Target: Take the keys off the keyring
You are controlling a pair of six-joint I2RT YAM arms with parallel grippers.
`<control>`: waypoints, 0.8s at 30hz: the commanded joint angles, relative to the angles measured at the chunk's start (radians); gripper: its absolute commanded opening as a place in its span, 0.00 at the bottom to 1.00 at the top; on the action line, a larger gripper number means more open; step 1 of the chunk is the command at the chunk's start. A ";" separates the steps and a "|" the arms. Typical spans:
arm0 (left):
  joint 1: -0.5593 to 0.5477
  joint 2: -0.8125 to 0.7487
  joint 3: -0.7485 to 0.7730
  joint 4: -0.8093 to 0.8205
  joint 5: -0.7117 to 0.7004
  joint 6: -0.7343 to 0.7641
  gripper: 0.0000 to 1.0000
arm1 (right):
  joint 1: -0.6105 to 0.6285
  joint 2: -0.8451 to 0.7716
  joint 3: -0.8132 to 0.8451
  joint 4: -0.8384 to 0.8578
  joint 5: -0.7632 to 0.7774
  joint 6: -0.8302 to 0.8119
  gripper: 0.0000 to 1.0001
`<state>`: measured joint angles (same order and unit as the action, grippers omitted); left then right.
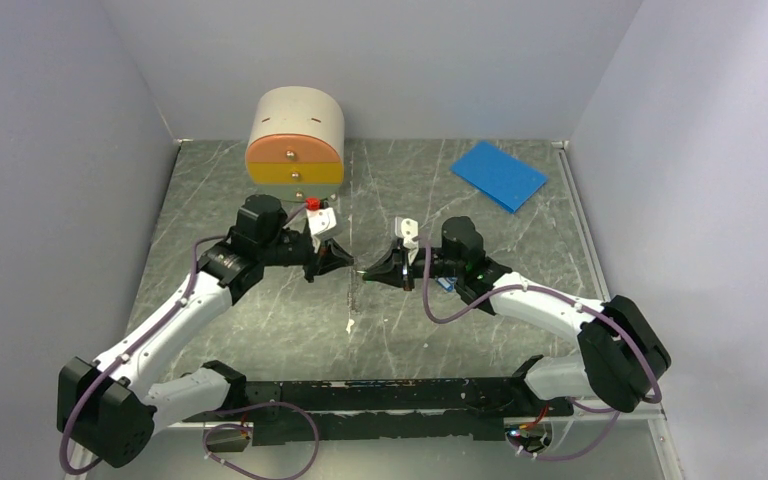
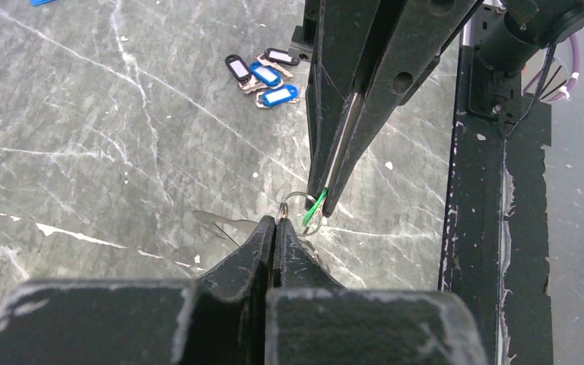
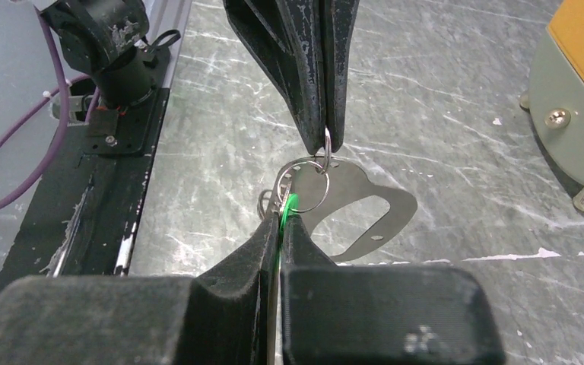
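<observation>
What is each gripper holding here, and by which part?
Left gripper pinches the thin silvery metal ring by its rim; right gripper clamps the bright green plastic tag, with only the tag's tip showing.

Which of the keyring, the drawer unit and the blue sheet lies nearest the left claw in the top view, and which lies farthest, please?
1. keyring: pinched in the left claw, mid-table.
2. drawer unit: behind the claw, by the far wall.
3. blue sheet: far right part of the table.

top: overhead from near edge, whole table (image 1: 410, 330) | wrists: close, facing each other | shared: keyring (image 3: 327, 186)
</observation>
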<state>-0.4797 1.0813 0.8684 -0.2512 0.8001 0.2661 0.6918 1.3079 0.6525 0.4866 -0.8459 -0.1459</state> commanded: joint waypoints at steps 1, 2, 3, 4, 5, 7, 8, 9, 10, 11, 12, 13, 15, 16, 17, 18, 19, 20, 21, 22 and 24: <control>0.000 -0.051 -0.019 0.112 -0.083 -0.048 0.02 | 0.009 -0.029 0.042 -0.030 -0.029 0.010 0.00; -0.001 -0.060 -0.027 0.127 -0.091 -0.057 0.03 | 0.009 -0.026 0.046 -0.035 -0.026 0.010 0.00; -0.002 -0.069 -0.039 0.144 -0.099 -0.067 0.03 | 0.009 -0.022 0.049 -0.041 -0.026 0.009 0.00; -0.001 -0.079 -0.049 0.164 -0.100 -0.077 0.03 | 0.009 -0.014 0.053 -0.043 -0.029 0.014 0.00; -0.001 -0.087 -0.057 0.181 -0.102 -0.084 0.03 | 0.009 -0.007 0.059 -0.045 -0.032 0.021 0.00; -0.001 -0.100 -0.066 0.199 -0.115 -0.096 0.02 | 0.010 0.005 0.062 -0.040 -0.018 0.039 0.00; -0.001 -0.106 -0.071 0.207 -0.126 -0.099 0.03 | 0.010 0.007 0.061 -0.032 0.004 0.054 0.00; -0.002 -0.113 -0.077 0.213 -0.141 -0.103 0.03 | 0.009 0.007 0.062 -0.029 0.031 0.069 0.00; -0.002 -0.121 -0.084 0.222 -0.158 -0.109 0.03 | 0.009 0.005 0.066 -0.039 0.064 0.080 0.00; -0.002 -0.130 -0.092 0.233 -0.178 -0.118 0.03 | 0.009 0.004 0.070 -0.043 0.079 0.089 0.00; -0.001 -0.138 -0.101 0.242 -0.195 -0.131 0.03 | 0.009 0.002 0.072 -0.041 0.099 0.107 0.00; -0.003 -0.143 -0.107 0.243 -0.208 -0.146 0.03 | 0.009 0.002 0.074 -0.037 0.118 0.124 0.00; -0.015 -0.149 -0.115 0.282 -0.224 -0.186 0.03 | 0.011 -0.003 0.082 -0.041 0.159 0.167 0.00; -0.027 -0.155 -0.121 0.295 -0.245 -0.205 0.03 | 0.010 -0.006 0.089 -0.054 0.183 0.191 0.00; -0.041 -0.159 -0.127 0.302 -0.267 -0.218 0.03 | 0.009 -0.013 0.094 -0.067 0.201 0.209 0.00; -0.054 -0.164 -0.132 0.301 -0.290 -0.226 0.03 | 0.010 -0.021 0.098 -0.079 0.214 0.222 0.00; -0.072 -0.165 -0.135 0.296 -0.317 -0.231 0.02 | 0.010 -0.029 0.102 -0.091 0.226 0.236 0.00; -0.088 -0.167 -0.139 0.290 -0.340 -0.233 0.02 | 0.011 -0.038 0.105 -0.108 0.233 0.248 0.00; -0.100 -0.168 -0.142 0.285 -0.363 -0.238 0.03 | 0.012 -0.044 0.111 -0.126 0.231 0.255 0.00; -0.111 -0.169 -0.147 0.285 -0.389 -0.246 0.03 | 0.016 -0.051 0.119 -0.147 0.228 0.259 0.00; -0.118 -0.171 -0.159 0.295 -0.412 -0.259 0.03 | 0.021 -0.065 0.116 -0.172 0.208 0.273 0.00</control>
<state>-0.5770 0.9325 0.7212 -0.0299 0.4911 0.0631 0.7025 1.2980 0.7246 0.3668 -0.6476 0.0673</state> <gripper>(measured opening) 0.026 0.036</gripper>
